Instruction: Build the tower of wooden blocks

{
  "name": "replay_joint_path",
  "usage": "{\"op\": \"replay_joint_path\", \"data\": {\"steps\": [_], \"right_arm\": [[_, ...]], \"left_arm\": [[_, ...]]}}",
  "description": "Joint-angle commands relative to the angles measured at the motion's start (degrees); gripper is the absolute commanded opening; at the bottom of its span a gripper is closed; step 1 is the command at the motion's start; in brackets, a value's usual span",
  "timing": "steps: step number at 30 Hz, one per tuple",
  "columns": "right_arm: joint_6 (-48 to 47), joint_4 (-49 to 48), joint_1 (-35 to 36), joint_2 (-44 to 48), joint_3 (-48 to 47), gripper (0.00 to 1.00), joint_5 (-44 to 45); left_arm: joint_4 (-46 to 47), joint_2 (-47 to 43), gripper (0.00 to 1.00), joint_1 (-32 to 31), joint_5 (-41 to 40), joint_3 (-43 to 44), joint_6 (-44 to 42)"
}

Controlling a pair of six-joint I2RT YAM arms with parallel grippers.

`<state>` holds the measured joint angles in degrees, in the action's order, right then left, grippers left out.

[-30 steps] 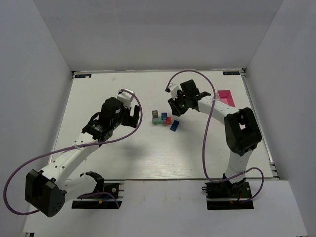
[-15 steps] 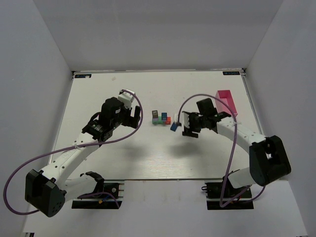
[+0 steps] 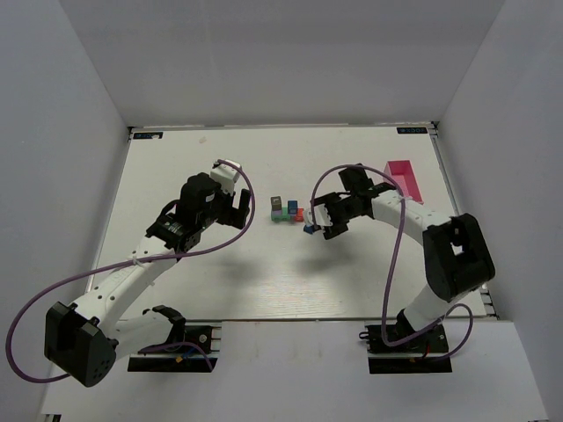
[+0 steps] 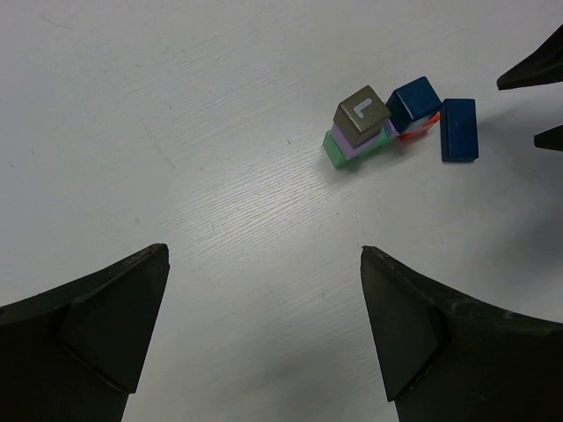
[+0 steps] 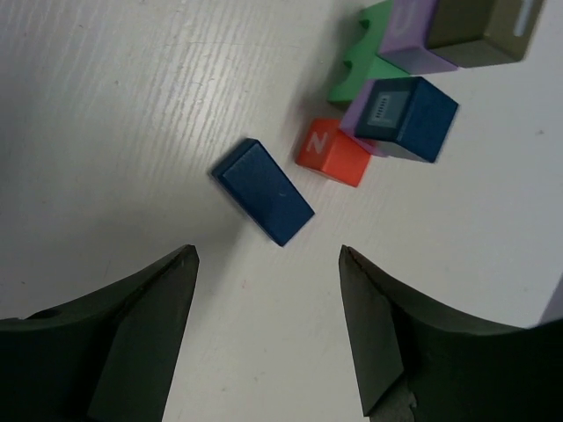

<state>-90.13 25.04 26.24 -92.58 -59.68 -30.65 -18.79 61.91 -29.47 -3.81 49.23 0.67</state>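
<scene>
While the tower sits just right of centre in the overhead view, it is only a low cluster. A grey block tops lilac and green, and a blue cube rides a lilac piece beside a red-orange cube. The loose blue brick lies flat on the table, just lower right of the cluster with a small gap.

Change noted: the right gripper was nearer the back a second ago, swung out to the right, and now hangs over the brick. Its jaws are spread with nothing between them. The brick shows just above the fingertips in the wrist view, not yet straddled, and has not moved.

Reading: the pick-up is lined up but not begun, and the brick is likely the tower's next piece.

The left gripper is unchanged, left of centre, spread wide and empty, facing the cluster. The pink box sits at upper right, well apart.
</scene>
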Motion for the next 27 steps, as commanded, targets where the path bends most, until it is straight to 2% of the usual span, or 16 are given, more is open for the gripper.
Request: {"op": "replay_joint_path", "data": {"steps": [1,12,27], "right_arm": [[-5.4,2.0,0.0,-3.0,-2.5,0.71,0.1],[-9.6,3.3,-0.1,-11.0,-8.1,0.67,0.8],[-14.5,12.5,0.1,-17.8,-15.6,0.60,2.8]], "left_arm": [[1.1,-1.8,1.00,0.1,0.3,1.1,-0.4],[1.1,-1.8,1.00,0.1,1.4,1.1,-0.4],[1.1,-2.3,1.00,0.1,1.4,1.1,-0.9]]}}
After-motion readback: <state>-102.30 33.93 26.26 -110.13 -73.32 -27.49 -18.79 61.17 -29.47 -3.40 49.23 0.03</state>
